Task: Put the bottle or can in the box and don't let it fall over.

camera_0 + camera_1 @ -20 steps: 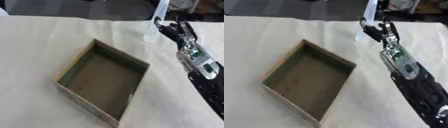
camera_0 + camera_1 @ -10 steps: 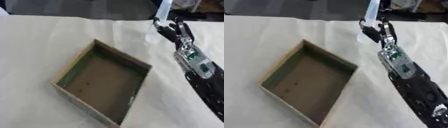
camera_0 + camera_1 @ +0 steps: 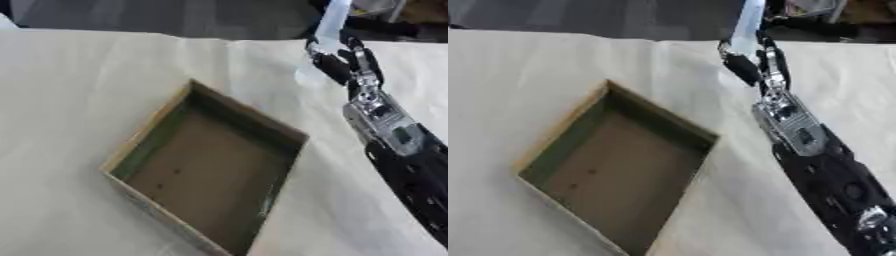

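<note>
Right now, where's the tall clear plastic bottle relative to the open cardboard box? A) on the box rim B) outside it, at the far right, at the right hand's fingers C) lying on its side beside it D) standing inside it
B: the tall clear plastic bottle stands upright on the cloth beyond the open cardboard box, with the right hand curled round it; nothing shows inside the box.

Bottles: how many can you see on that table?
1. A clear bottle stands at the far side of the table, beyond the empty cardboard box, with the right hand curled round it. Others could sit outside the views.
</note>
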Controlling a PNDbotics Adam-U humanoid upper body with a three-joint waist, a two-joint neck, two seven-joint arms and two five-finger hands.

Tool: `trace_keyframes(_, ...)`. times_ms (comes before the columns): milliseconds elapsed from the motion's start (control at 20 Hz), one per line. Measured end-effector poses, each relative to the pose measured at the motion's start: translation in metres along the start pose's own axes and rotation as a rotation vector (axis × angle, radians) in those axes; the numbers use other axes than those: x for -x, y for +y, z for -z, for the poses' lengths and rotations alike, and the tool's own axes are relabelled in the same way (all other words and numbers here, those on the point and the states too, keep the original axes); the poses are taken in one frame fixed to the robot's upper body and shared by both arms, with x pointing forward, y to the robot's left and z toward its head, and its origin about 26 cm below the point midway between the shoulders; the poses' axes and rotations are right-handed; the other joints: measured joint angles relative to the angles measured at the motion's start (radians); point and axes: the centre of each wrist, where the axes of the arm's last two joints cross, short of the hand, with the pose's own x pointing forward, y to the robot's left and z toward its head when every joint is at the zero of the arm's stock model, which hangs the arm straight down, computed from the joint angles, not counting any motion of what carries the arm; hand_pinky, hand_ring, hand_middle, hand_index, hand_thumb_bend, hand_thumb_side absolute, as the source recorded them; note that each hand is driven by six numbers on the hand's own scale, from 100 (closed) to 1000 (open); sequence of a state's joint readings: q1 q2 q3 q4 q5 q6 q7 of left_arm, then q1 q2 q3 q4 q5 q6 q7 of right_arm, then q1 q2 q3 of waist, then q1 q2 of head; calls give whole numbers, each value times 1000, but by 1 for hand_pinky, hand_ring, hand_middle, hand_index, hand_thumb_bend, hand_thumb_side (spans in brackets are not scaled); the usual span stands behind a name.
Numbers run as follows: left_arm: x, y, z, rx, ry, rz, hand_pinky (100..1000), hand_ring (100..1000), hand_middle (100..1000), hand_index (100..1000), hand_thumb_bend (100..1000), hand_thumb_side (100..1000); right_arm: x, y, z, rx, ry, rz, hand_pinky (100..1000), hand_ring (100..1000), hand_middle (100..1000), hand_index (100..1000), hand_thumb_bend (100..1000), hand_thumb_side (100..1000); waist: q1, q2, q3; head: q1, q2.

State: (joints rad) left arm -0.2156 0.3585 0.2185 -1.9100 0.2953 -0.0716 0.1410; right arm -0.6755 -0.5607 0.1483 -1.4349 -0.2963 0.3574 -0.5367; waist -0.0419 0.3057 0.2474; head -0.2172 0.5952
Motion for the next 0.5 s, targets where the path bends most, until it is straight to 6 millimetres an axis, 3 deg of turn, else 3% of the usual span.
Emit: trace_keyframes(500,-1,-1,2,9,-10,2,1000,850,844,795,341,616,-5,-11,13,81,2,12,1000,1000,1000,1000,260,405,-4,34,22,-21,-36)
